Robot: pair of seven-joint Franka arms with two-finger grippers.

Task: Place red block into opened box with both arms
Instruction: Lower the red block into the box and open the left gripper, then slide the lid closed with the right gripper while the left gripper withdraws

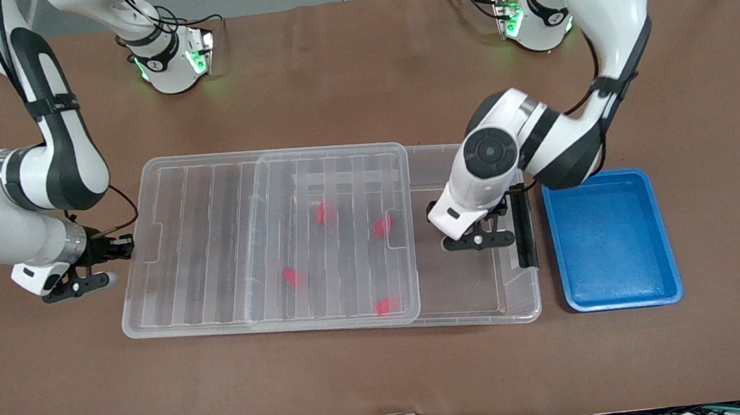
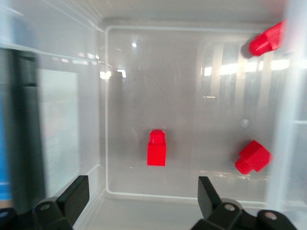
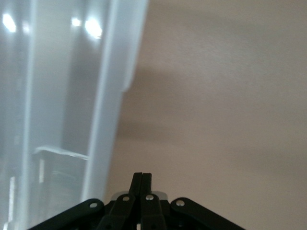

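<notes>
While the clear plastic box (image 1: 477, 306) lies across the middle of the brown table (image 1: 388, 384), its ribbed lid (image 1: 209, 252) is slid toward the right arm's end, leaving the part by the black strip (image 1: 523, 229) uncovered. Four red blocks (image 1: 387, 305) show blurred through the lid. In the uncovered part the left gripper (image 1: 478, 241) hangs with its fingers (image 2: 76, 194) spread wide and holding nothing; the left wrist view shows a red block (image 2: 157, 147) lying on the box floor between them, on its side, touching neither finger. A blue tray (image 1: 611, 240) sits just beside the box. At the lid's outer edge the right gripper (image 1: 79, 286) is pinched fully shut, and whether it grips anything cannot be told.
</notes>
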